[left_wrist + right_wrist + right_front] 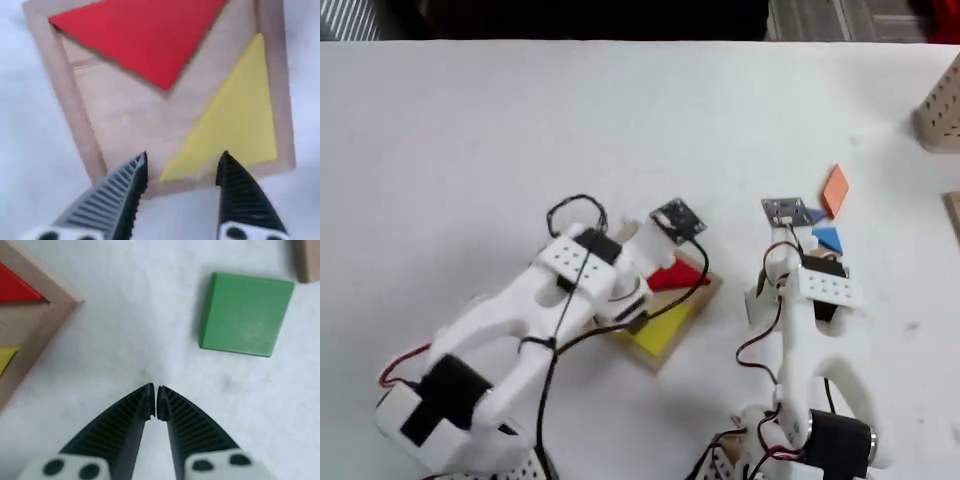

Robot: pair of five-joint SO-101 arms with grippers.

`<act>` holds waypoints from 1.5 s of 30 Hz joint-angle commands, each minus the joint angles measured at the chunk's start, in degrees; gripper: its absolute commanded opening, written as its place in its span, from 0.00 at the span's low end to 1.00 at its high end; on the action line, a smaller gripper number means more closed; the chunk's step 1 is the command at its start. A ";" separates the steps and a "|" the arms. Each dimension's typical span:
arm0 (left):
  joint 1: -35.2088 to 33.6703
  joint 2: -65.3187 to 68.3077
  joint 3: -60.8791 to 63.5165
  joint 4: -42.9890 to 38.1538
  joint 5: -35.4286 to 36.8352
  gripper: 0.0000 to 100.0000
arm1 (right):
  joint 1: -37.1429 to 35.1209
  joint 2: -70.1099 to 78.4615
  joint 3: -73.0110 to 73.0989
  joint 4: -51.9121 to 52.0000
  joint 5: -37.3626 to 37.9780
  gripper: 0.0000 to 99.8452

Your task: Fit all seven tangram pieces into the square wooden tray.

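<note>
Left tool, tips apart, hangs near the flat yellow triangle in the square wooden tray; descending carelessly could dislodge it (right tool pinched together, empty).

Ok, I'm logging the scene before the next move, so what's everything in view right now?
tray: 1, light wood, on the table under the left arm
red triangle: 1, red, in the tray
yellow triangle: 1, yellow, in the tray
green square: 1, green, on the table outside the tray
orange piece: 1, orange, on the table beyond the right arm
blue pieces: 2, blue, one darker, beside the orange piece
block with holes: 1, wood, at the table's edge
table: 1, white
left gripper: 1, open, over the tray's rim
right gripper: 1, shut, over bare table
</note>
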 commanded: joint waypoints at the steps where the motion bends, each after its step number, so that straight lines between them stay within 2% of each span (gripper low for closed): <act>1: -0.04 -3.03 2.55 -4.22 -6.86 0.25 | -0.48 -1.54 -0.44 -0.66 0.70 0.02; 6: 0.04 0.22 2.20 -5.19 -18.02 0.36 | -0.40 -1.54 -0.35 -0.66 0.70 0.02; 12: 5.49 0.48 2.64 -3.08 -24.26 0.36 | -0.40 -1.54 -0.35 -0.66 0.70 0.02; 16: 8.40 0.84 2.37 -2.99 -22.77 0.36 | -0.40 -1.54 -0.35 -0.66 1.93 0.02; 25: 5.76 0.84 2.11 -9.32 -21.27 0.36 | -0.40 -1.71 -0.26 -0.66 1.93 0.02; 27: 4.97 0.84 2.11 -11.08 -18.73 0.36 | -0.22 -1.98 -0.26 -0.66 1.85 0.02; 30: 4.09 0.92 2.20 -13.36 -15.91 0.36 | 3.30 -2.07 -0.97 -0.66 1.32 0.02; 38: 4.18 1.10 2.90 -13.19 -15.38 0.36 | 13.76 -2.07 -4.22 -0.75 -6.42 0.02; 45: 2.77 1.10 5.63 -14.68 -15.38 0.36 | 14.37 -2.07 -4.48 -0.75 -6.51 0.02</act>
